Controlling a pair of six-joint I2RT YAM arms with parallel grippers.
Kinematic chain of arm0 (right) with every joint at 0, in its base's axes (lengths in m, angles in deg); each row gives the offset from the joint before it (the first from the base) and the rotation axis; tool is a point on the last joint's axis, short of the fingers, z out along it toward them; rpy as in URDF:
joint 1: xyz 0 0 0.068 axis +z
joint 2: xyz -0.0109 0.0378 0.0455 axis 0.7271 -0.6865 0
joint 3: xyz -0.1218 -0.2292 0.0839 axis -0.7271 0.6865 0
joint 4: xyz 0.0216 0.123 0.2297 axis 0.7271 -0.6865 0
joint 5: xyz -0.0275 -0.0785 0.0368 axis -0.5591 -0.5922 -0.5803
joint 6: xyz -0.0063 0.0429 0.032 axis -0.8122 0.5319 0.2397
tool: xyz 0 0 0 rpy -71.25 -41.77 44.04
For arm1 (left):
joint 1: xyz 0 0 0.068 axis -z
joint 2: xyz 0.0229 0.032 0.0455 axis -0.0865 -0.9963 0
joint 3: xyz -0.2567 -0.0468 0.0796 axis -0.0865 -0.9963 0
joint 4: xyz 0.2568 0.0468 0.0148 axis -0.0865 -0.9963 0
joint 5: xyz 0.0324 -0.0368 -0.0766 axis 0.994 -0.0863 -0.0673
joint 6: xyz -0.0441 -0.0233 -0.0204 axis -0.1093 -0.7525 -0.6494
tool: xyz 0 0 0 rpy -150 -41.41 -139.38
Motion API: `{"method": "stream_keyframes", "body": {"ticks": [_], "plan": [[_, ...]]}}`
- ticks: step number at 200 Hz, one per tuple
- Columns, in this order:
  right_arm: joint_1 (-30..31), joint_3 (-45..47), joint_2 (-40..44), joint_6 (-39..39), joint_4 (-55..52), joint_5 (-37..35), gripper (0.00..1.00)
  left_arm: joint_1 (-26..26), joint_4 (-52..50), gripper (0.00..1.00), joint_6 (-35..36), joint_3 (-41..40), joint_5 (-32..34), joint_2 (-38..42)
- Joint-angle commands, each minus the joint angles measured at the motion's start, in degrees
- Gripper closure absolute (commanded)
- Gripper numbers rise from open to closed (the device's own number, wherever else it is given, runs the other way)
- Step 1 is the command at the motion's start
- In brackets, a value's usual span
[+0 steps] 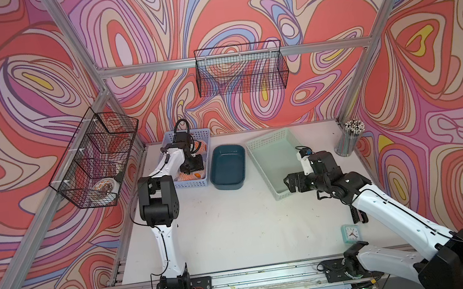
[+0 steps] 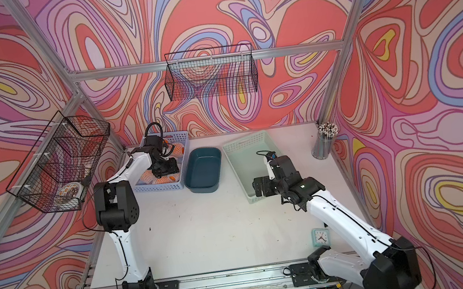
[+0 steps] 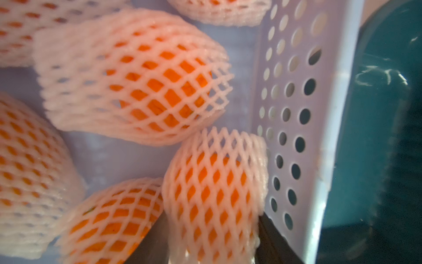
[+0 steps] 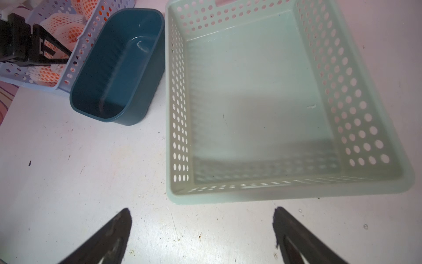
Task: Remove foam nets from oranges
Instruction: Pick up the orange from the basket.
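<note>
Several oranges (image 3: 159, 86) in white foam nets (image 3: 96, 68) lie in a lavender perforated basket (image 1: 191, 183) at the back left of the table. My left gripper (image 3: 212, 228) reaches down into that basket. Its two dark fingers (image 3: 157, 240) press against either side of one netted orange (image 3: 212, 182) next to the basket wall (image 3: 285, 114). In both top views the left gripper (image 1: 193, 165) hides much of the fruit. My right gripper (image 4: 202, 214) hovers open over bare table just in front of the mint basket, holding nothing.
A dark teal tub (image 1: 228, 166) stands right of the lavender basket, then an empty mint perforated basket (image 4: 285, 192). A small clock (image 1: 351, 232) and a cup of pencils (image 1: 348, 140) sit on the right. Black wire baskets (image 1: 240, 69) hang on the walls.
</note>
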Motion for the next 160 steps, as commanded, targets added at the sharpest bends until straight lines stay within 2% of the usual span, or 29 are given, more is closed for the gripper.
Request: {"method": "stream_keyframes", "body": {"ticks": [1, 82, 118, 160], "plan": [[0.25, -1.24, 0.41, -0.21, 0.52, -0.2, 0.02, -0.45, -1.9, 0.53, 0.43, -0.78, 1.81, 4.31], [0.28, -1.45, 0.14, 0.03, 1.33, 0.44, 0.01, -0.78, -1.16, 0.51, -0.9, -1.72, 0.64, 15.94], [0.28, -1.71, 0.07, 0.45, 1.5, 1.29, 0.02, -0.5, -2.07, 0.49, -1.5, -2.5, -2.13, 22.22], [0.25, -1.51, 0.31, 2.08, 1.84, 3.79, 0.02, 4.67, -2.08, 0.49, -2.56, -9.34, -4.18, 31.82]]}}
